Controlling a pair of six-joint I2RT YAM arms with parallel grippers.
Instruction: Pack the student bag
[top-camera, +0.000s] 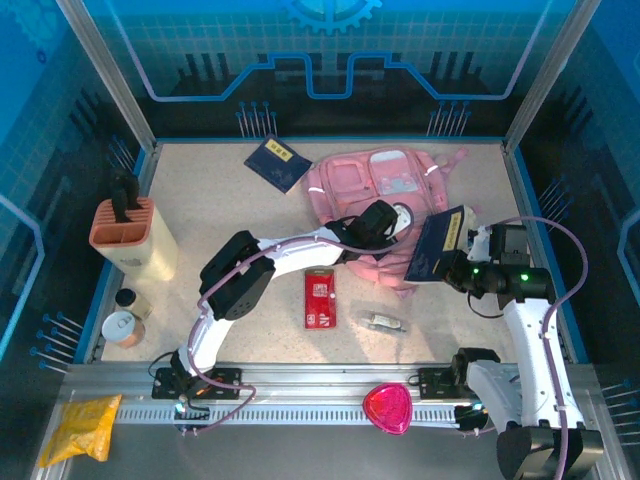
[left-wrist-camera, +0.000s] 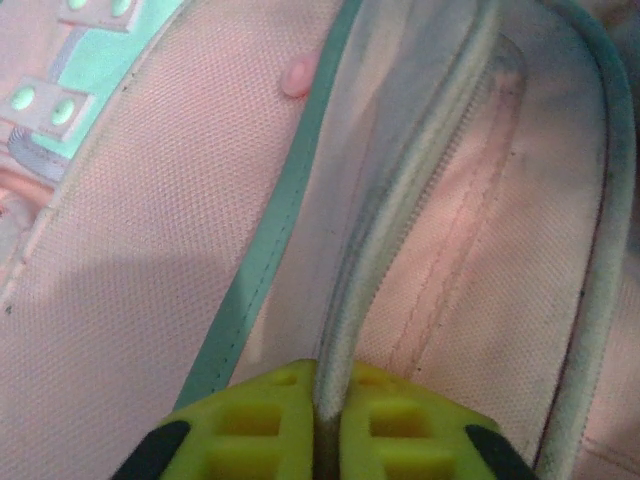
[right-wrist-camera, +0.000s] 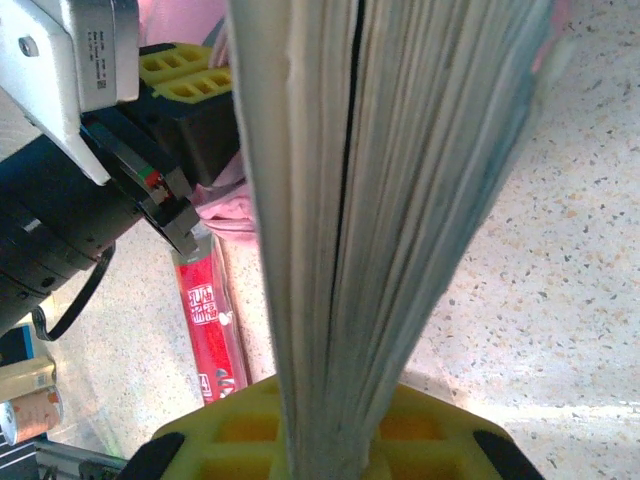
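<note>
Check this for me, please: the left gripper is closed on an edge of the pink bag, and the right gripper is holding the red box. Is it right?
Not quite. The right gripper holds a dark blue book, as the right wrist view shows; the red box lies on the table. The rest is correct.
</note>
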